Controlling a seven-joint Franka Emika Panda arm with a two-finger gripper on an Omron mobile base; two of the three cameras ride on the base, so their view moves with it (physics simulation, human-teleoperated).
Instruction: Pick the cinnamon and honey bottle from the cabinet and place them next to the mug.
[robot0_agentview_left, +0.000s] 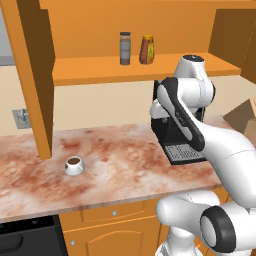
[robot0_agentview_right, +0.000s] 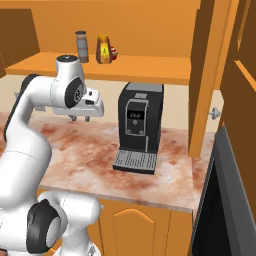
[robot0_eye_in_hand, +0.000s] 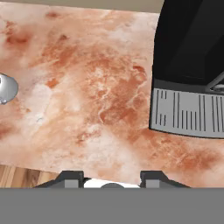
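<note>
The tool (robot0_agentview_right: 80, 118) hangs open and empty over the marbled reddish counter (robot0_agentview_left: 120, 165). The slim grey cinnamon jar (robot0_agentview_left: 125, 48) and amber honey bottle (robot0_agentview_left: 146, 49) stand upright (touching nothing) on the orange cabinet's shelf (robot0_agentview_left: 100, 70), above and beyond it.

The marbled desk (robot0_agentview_left: 125, 150) carries the mug (robot0_agentview_left: 74, 165) and a black coffee machine (robot0_agentview_right: 138, 127); the cabinet (robot0_agentview_left: 150, 67) shelf holds the cinnamon (robot0_agentview_left: 125, 48), the honey bottle (robot0_agentview_left: 147, 49) and perhaps a small red thing (robot0_agentview_right: 114, 51).

Kitchen — marble counter (robot0_agentview_left: 115, 165), coffee machine (robot0_agentview_right: 137, 127)
</note>
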